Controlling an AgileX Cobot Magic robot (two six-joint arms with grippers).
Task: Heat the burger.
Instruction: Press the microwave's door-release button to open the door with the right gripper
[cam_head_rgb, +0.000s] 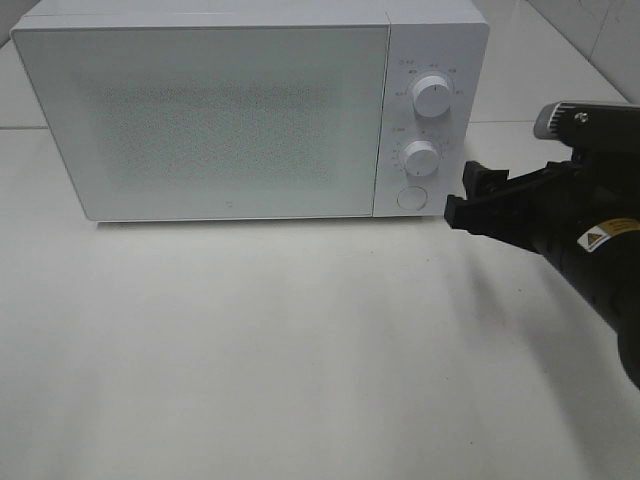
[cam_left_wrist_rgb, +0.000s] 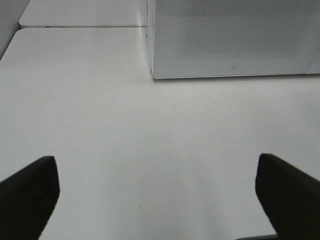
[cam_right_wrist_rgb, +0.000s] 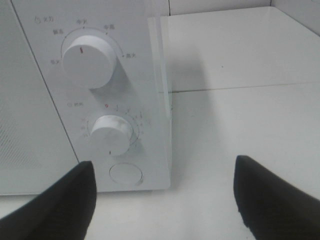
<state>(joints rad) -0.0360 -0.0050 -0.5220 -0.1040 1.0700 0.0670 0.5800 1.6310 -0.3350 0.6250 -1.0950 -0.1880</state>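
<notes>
My right jaws are standing wide, near the microwave button; the high view is showing them from the side. My left jaws are gaping wide over the tabletop, appearing only in their wrist view. The burger is showing nowhere; the door is sitting shut.

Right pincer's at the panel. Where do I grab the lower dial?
Pinch the lower dial across its curved side wall, probably coming straight from the front: it is a short cylinder standing out from the upright microwave panel.
</notes>
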